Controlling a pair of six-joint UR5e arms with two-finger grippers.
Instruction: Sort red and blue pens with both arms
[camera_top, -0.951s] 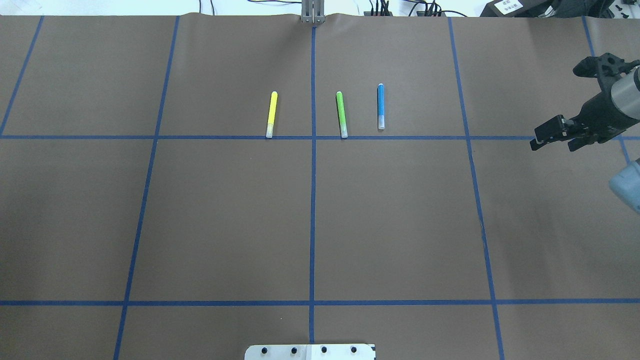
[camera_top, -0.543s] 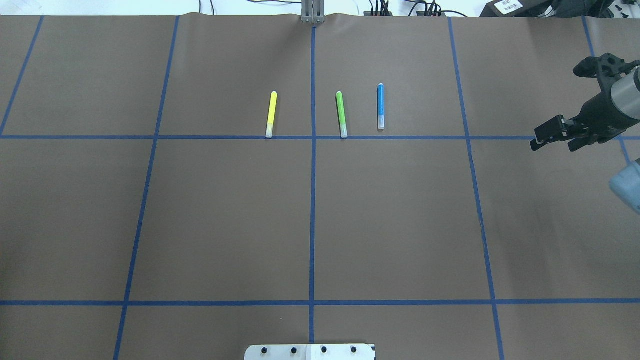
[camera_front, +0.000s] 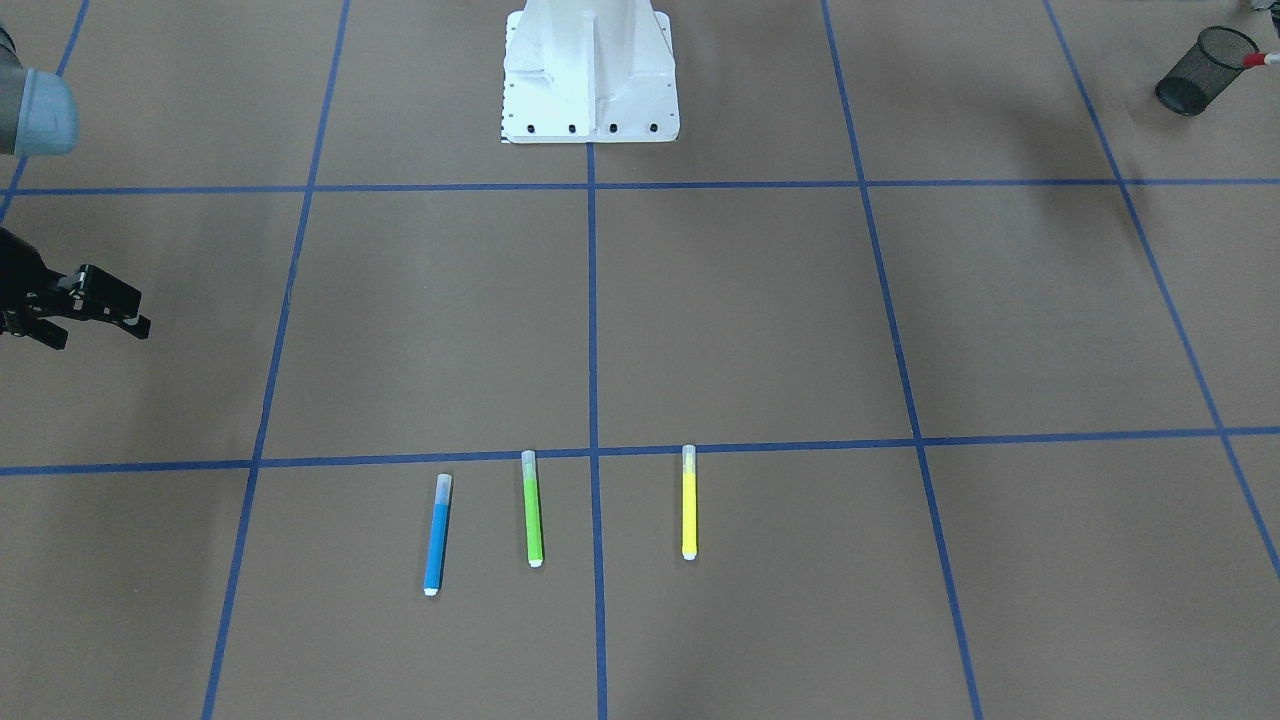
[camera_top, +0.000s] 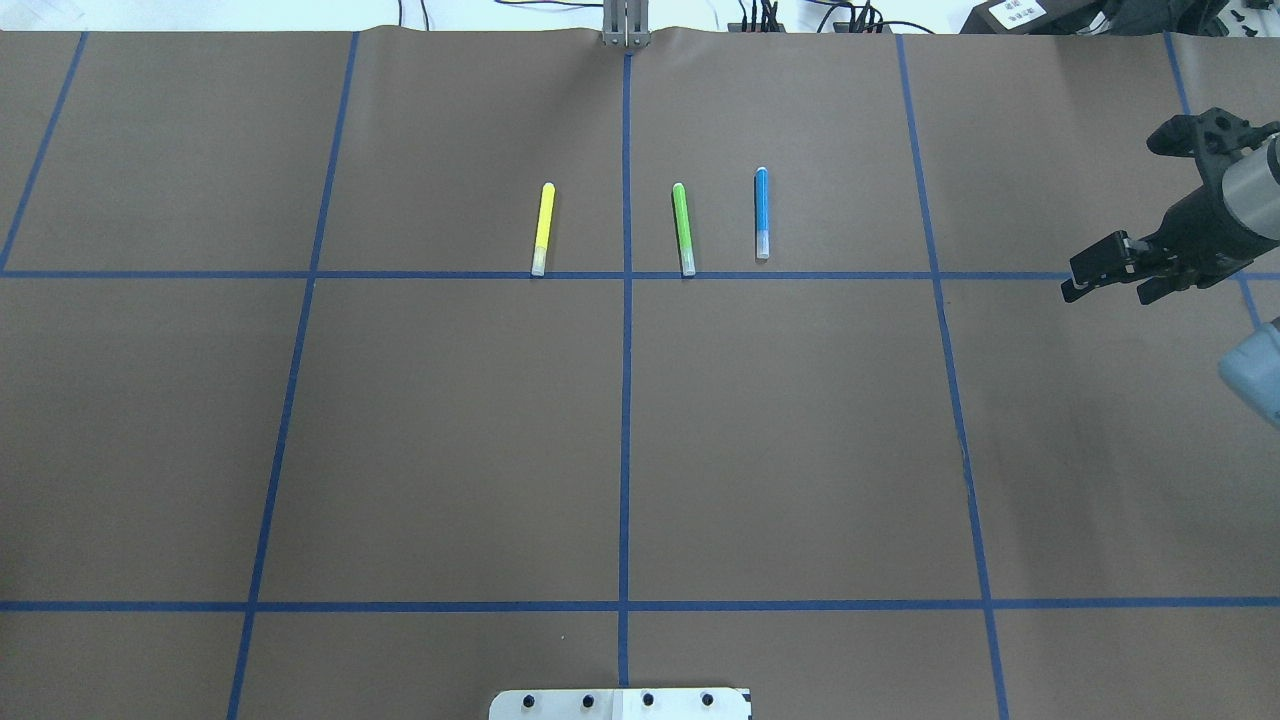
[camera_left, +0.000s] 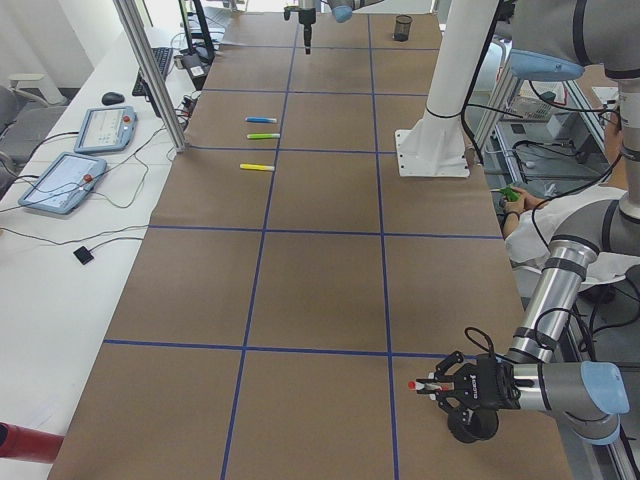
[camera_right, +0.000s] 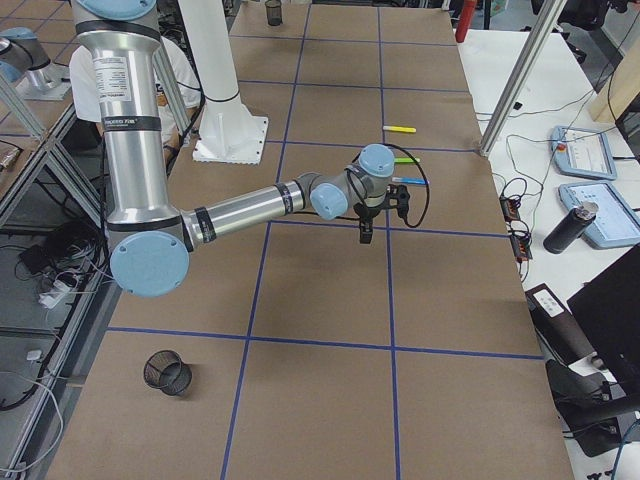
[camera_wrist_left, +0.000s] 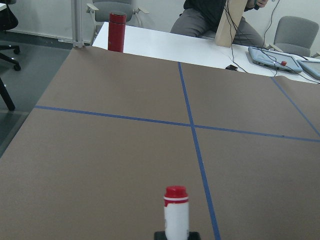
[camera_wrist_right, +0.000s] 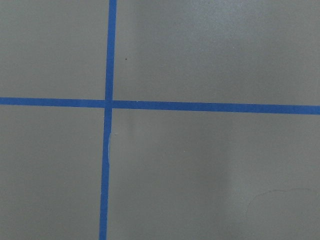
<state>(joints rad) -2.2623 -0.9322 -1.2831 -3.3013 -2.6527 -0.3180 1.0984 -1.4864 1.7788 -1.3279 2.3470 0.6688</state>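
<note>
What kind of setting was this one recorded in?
Probably a robotics lab: a table covered in brown paper and gridded with blue tape, a teach pendant on a white side bench, and an office chair beyond.

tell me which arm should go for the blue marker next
Right: the right claw, open and empty, is nearer the slim blue-barrelled marker; the left claw is far off and holds the white red-capped marker.

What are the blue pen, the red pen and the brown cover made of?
The blue pen looks like plastic: a smooth, evenly coloured barrel with a pale see-through cap. The red pen is probably plastic too: a slightly shiny white barrel with a red cap. The cover looks like matt brown paper, flat and dull with faint creases, though it could be thin card.
</note>
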